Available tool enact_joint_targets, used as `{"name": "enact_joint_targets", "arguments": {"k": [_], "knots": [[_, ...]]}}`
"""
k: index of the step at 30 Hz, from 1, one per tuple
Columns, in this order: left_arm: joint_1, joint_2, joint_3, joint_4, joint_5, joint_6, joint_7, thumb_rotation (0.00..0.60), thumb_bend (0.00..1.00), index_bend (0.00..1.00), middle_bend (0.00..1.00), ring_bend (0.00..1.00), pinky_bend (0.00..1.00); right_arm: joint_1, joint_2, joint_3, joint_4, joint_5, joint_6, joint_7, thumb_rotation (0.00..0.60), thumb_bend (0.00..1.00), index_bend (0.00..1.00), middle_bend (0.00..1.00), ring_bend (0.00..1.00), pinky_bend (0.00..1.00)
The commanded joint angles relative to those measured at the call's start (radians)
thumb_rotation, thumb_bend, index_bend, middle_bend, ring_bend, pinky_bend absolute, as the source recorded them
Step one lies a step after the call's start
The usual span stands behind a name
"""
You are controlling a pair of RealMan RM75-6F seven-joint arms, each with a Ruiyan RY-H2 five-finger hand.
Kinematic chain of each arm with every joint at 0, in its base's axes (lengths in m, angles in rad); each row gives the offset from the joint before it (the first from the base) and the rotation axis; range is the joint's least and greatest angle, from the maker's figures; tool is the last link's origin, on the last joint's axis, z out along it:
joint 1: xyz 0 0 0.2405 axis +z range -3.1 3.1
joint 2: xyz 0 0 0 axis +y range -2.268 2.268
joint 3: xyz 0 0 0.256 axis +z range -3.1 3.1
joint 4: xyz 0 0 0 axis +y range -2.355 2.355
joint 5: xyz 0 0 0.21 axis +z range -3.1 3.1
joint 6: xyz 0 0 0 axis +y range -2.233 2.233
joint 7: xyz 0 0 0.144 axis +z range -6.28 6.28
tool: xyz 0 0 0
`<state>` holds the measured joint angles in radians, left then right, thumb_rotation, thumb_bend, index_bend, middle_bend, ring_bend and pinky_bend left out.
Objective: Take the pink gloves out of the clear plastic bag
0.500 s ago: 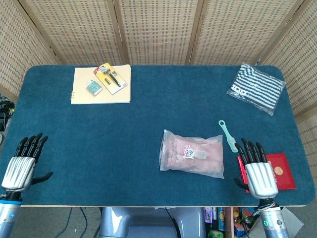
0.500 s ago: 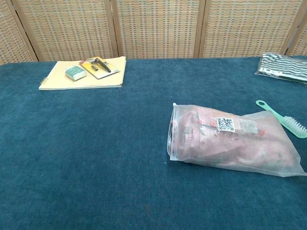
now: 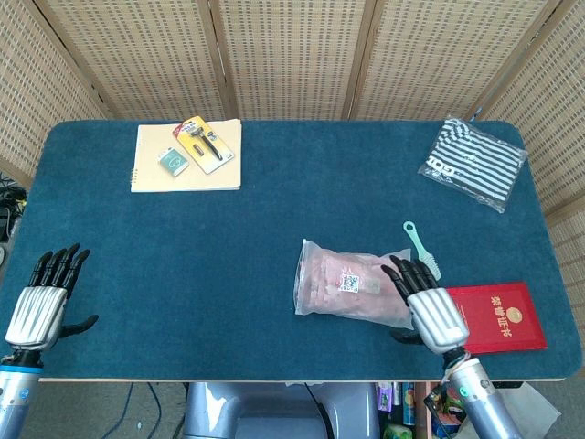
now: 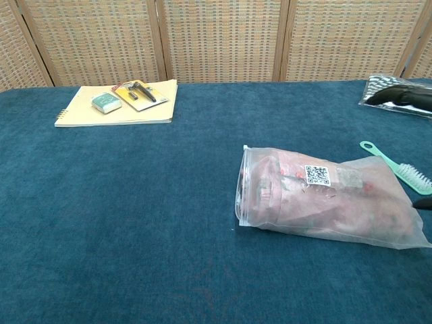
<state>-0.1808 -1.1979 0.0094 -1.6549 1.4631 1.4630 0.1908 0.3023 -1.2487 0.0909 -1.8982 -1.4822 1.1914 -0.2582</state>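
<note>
Since the earlier frame, the right hand [image 3: 430, 309] is sliding left off the red booklet [image 3: 496, 316], fingers spread and grasping nothing, over the bag's [image 3: 355, 283] right end. Gloves [image 4: 324, 194] are lying inside it, near-right. Far left, the left hand [image 3: 41, 297] is hovering released.
</note>
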Motion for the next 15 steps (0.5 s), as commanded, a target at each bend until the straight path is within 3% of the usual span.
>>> {"name": "enact_joint_targets", "arguments": {"k": [1, 7, 11, 15], "knots": [[-0.006, -0.003, -0.013, -0.005, -0.015, -0.013, 0.015, 0.6, 0.04, 0.0, 0.0, 0.0, 0.0, 0.134, -0.039, 0.087, 0.013, 0.112, -0.158, 0.069, 0.6, 0.0, 0.0, 0.0, 0.0, 0.0], [-0.013, -0.009, -0.029, -0.001, -0.043, -0.038, 0.027, 0.6, 0.04, 0.0, 0.0, 0.0, 0.0, 0.264, -0.153, 0.139, 0.075, 0.268, -0.263, -0.071, 0.6, 0.0, 0.0, 0.0, 0.0, 0.0], [-0.014, -0.006, -0.038, -0.006, -0.064, -0.051, 0.038, 0.6, 0.04, 0.0, 0.0, 0.0, 0.0, 0.346, -0.244, 0.143, 0.134, 0.439, -0.309, -0.185, 0.6, 0.0, 0.0, 0.0, 0.0, 0.0], [-0.015, -0.006, -0.044, -0.004, -0.072, -0.059, 0.037, 0.6, 0.04, 0.0, 0.0, 0.0, 0.0, 0.39, -0.294, 0.135, 0.173, 0.524, -0.306, -0.257, 0.6, 0.0, 0.0, 0.0, 0.0, 0.0]]}}
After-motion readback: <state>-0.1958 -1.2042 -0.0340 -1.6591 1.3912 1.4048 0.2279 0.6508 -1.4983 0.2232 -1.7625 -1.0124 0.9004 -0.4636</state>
